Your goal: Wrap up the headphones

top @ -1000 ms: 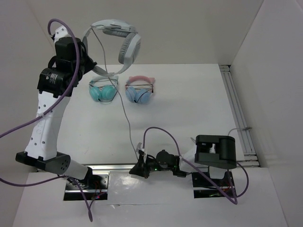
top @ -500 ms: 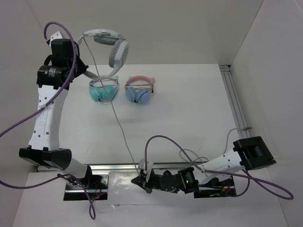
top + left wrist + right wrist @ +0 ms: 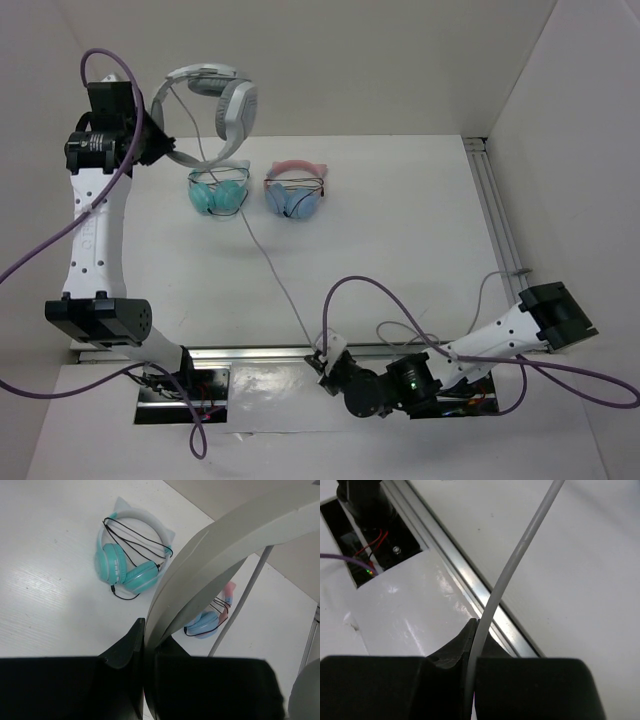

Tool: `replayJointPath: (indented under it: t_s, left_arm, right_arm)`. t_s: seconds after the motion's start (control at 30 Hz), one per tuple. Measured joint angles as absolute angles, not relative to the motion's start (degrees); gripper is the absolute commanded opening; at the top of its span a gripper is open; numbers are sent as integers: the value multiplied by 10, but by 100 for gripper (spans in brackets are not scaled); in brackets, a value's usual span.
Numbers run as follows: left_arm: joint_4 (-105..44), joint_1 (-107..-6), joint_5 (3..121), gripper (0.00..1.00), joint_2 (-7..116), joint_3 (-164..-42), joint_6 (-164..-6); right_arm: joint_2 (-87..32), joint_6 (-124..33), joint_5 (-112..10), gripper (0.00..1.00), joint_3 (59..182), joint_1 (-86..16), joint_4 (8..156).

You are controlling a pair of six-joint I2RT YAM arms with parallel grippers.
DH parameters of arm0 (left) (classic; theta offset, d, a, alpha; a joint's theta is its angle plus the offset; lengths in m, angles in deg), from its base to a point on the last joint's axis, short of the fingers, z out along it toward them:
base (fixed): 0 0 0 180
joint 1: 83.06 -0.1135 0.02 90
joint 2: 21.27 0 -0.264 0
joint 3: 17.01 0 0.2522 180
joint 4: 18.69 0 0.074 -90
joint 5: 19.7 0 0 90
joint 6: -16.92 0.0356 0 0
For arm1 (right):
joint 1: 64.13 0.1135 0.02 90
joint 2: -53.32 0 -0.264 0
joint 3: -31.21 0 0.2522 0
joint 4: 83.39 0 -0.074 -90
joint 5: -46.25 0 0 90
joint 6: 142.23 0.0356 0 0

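The large light grey headphones [image 3: 215,105] hang high at the back left, held by their wide band [image 3: 225,550] in my left gripper [image 3: 155,145], which is shut on the band [image 3: 150,630]. Their thin grey cable [image 3: 270,265] runs taut down to the near edge. My right gripper [image 3: 325,358] is shut on the cable [image 3: 495,600] above the metal rail. An ear cup shows at the lower right of the left wrist view [image 3: 305,695].
A small teal pair [image 3: 215,190] and a small blue pair with a pink band [image 3: 295,192] lie on the table at the back; both show in the left wrist view, teal [image 3: 127,562] and blue [image 3: 207,620]. A metal rail [image 3: 250,352] runs along the near edge.
My left arm has swung the headphones left and down. My right arm has stretched out low and slid along the near rail, its gripper holding the cable, which is now tauter.
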State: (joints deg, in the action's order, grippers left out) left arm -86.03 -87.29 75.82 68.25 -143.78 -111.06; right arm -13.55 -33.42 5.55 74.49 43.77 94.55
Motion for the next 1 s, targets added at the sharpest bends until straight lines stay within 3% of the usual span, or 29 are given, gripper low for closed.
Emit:
replayJointPath:
  t_s: [0.43, 0.63, 1.0]
  left_arm:
    - [-848, -872, 730, 0, 682, -1420, -1110]
    - [-846, -872, 730, 0, 682, -1417, -1108]
    - [-843, -872, 731, 0, 683, -1376, -1104]
  right_arm:
    - [-111, -295, 178, 0, 781, 453, 838]
    - [-88, -254, 250, 0, 792, 522, 792]
    - [-204, 133, 361, 0, 967, 605, 357]
